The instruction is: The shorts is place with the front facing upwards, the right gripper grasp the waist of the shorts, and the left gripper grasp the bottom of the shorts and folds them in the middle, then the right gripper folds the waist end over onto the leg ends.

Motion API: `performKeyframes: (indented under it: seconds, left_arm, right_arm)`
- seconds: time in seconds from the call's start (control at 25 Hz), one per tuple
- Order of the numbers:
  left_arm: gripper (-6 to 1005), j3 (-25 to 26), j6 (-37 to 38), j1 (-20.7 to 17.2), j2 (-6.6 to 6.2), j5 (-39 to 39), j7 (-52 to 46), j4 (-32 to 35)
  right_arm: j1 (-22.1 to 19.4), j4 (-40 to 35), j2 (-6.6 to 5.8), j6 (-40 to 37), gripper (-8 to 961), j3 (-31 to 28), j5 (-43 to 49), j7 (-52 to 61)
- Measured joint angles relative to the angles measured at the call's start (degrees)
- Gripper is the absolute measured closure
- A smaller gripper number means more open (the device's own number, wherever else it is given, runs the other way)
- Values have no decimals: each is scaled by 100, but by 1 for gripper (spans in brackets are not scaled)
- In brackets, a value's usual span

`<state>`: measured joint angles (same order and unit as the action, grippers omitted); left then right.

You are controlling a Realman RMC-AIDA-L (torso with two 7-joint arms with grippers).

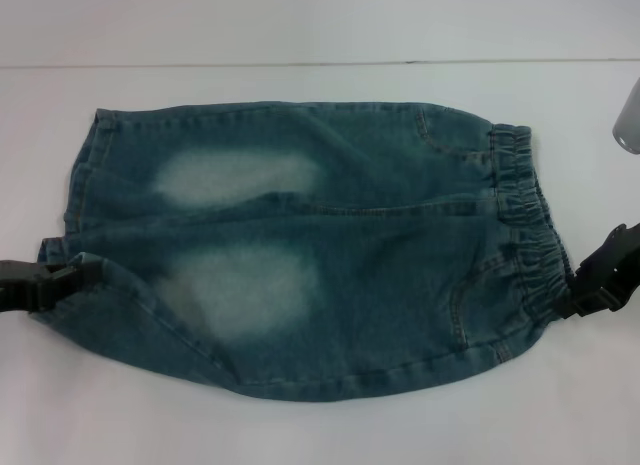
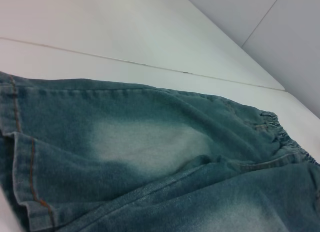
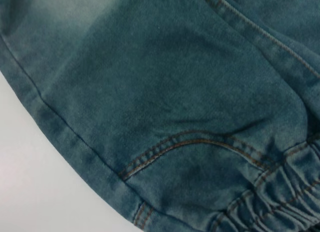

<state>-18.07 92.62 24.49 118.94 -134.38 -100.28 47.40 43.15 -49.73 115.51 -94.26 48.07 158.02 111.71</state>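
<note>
Denim shorts [image 1: 300,250] flat mid-table, waist [image 1: 525,225] at 3 o'clock, leg ends [image 1: 75,200] at 9 | left gripper [image 1: 62,281] pinches near hem corner | right gripper [image 1: 580,297] closes near waist corner | risk: shallow corner grips slipping as lifted denim sags, skewing the fold.

I see the shorts [image 1: 330,265] in blue-green denim, with 2 pale, faded patches over the thighs. The waist [image 1: 525,215] by my right gripper [image 1: 590,285] is a darker blue, gathered into ruffles. Orange-brown stitching curves along the pocket seam [image 3: 190,142] close under that gripper. Both grippers are black; the left gripper [image 1: 55,283] sits against denim. The table [image 1: 300,25] is plain white.
</note>
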Motion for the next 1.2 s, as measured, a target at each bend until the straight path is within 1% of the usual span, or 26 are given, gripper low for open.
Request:
performKeyframes:
  seconds: [0.16, 0.28, 0.44, 0.52, 0.6, 0.72, 0.84, 1.04, 1.16, 1.2]
  left_arm:
    - [969, 20, 0, 8, 0, 0, 0, -9]
    - [969, 17, 0, 12, -6, 0, -12, -13]
    - [970, 33, 26, 12, -16, 0, -50, -11]
    - [969, 21, 155, 2, -33, -31, -84, 2]
    - [969, 14, 450, -14, -49, -114, -141, 32]
    - [968, 139, 999, -68, -90, -165, -180, 127]
    - [968, 279, 1312, -128, -182, -209, -214, 246]
    - [966, 354, 1507, -144, -279, -289, -393, 443]
    - [966, 535, 1452, -17, -350, -276, -517, 457]
    - [966, 589, 1403, 36, -369, -256, -550, 449]
  right_arm:
    - [-12, -1, -7, 37, 616, -10, 0, 0]
    - [-27, 5, -10, 73, 849, -21, 0, -3]
    - [-103, -2, -8, 85, 874, -57, -5, -40]
    - [-174, -8, -9, 64, 886, -78, -44, -56]
    - [-303, -33, -44, -44, 898, -161, -145, -127]
    - [-544, -121, -139, -328, 917, -465, -284, -342]
    - [-703, -172, -213, -617, 910, -827, -330, -568]
    - [-903, -165, -335, -948, 899, -1472, -347, -1040]
    - [-934, -44, -414, -1148, 893, -2028, -388, -1333]
    - [-949, 288, -547, -1226, 890, -2426, -582, -1480]
